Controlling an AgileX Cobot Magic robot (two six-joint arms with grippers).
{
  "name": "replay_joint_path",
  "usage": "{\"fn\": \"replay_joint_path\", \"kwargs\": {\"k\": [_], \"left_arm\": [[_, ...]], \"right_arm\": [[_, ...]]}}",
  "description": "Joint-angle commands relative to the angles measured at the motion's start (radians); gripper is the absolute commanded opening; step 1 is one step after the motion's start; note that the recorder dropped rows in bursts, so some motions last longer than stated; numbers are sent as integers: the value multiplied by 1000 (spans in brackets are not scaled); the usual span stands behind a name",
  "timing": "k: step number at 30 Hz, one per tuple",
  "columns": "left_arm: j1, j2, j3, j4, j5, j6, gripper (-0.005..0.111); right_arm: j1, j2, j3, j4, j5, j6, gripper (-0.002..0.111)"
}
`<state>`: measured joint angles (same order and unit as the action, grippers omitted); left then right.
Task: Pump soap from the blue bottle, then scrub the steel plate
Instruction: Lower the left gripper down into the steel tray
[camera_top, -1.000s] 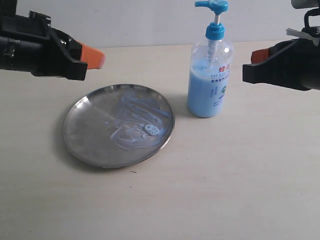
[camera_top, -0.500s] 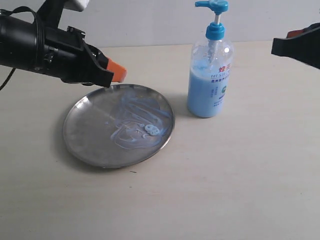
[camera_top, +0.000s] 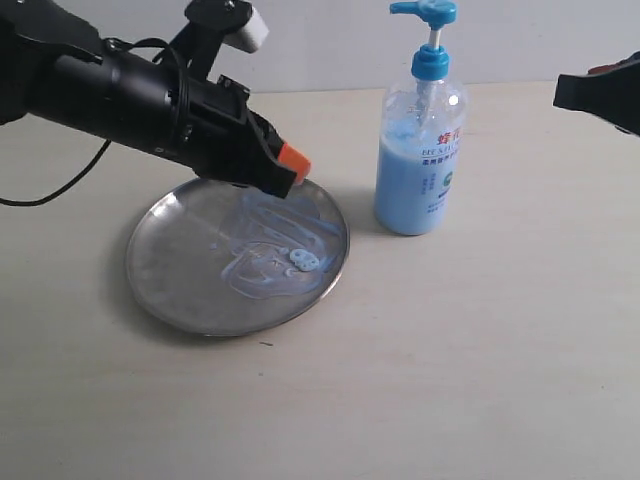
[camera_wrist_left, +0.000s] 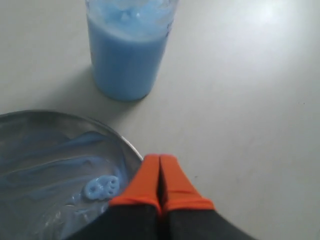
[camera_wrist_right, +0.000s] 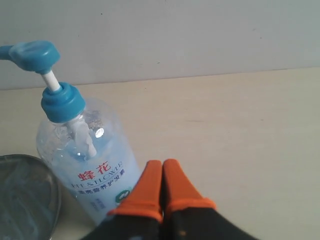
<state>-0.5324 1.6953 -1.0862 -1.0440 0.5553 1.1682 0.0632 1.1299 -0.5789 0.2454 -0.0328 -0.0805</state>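
The steel plate lies on the table left of centre, smeared with pale blue soap and a small blob. My left gripper is shut, empty, hovering over the plate's far right rim; its orange fingertips point down and to the right. The blue bottle stands upright right of the plate, pump head up. My right gripper is shut, empty, raised at the far right edge, apart from the bottle.
A pale wooden tabletop stretches around the plate and bottle, with a light wall behind it. A black cable hangs from the left arm above the table's left side.
My left arm has swung right and down, from the table's left side to above the plate's far rim. My right gripper has drawn back to the right edge and risen slightly.
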Motion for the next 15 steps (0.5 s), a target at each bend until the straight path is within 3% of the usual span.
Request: {"fn": "replay_joint_path", "kwargs": {"k": [1,4,15], "left_arm": [[-4,58,-46,126,19,-89,0],[-4,87,-77,199,19,-145,0],[-4,156,-124,219,22,-145,0]], "right_arm": [[-4,3,4,11,24,5,0],[-4,23,4,18,63,5,0],[-4,94,4,33,107,29,0]]}}
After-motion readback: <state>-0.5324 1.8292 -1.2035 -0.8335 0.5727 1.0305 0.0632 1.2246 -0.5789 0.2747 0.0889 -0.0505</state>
